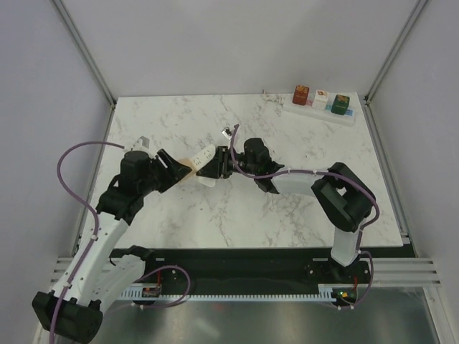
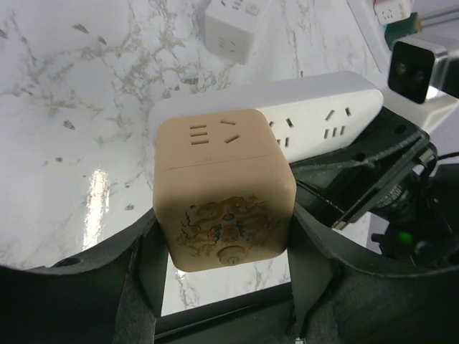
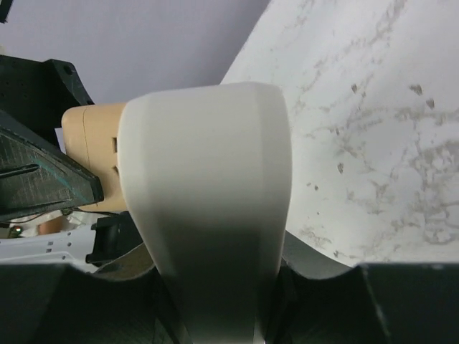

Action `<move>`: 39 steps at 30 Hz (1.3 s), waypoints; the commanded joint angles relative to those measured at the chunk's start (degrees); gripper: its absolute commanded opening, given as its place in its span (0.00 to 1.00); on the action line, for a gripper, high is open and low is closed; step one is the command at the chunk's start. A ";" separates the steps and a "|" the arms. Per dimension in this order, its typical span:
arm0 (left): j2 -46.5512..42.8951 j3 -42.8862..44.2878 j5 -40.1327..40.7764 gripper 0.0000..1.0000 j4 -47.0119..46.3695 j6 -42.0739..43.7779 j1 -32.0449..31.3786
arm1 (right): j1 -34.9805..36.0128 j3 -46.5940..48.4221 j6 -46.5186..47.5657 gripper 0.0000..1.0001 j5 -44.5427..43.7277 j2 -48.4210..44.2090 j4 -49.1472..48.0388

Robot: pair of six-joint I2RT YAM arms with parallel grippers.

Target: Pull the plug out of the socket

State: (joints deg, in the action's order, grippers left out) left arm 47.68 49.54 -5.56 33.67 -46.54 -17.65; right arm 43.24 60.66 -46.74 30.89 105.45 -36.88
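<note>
**Both pincers grip, plug against the socket**

The left pincer (image 1: 176, 169) is closed on the plug (image 1: 188, 165), a tan cube with a gold pattern on one face, its fingers (image 2: 149, 276) pressing two opposite sides. The right pincer (image 1: 221, 166) clamps one end of the socket (image 1: 204, 155), a long white strip. The two pincers face each other above the middle of the marble table (image 1: 287, 208). The plug sits against the strip's other end, with no gap visible between them. A small white cube (image 1: 141, 142) lies on the table below the right pincer. A second strip (image 1: 326, 112) carrying three cubes lies at the far right corner.
</note>
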 commanded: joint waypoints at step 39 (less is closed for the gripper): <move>38.86 16.03 -16.74 0.02 -8.78 14.55 0.41 | -12.48 -22.69 -1.16 0.00 -18.51 -16.68 0.68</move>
State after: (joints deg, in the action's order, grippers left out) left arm 82.35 64.20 -14.79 32.32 -35.38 -20.12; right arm 31.55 38.33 -46.76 9.41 90.89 -28.29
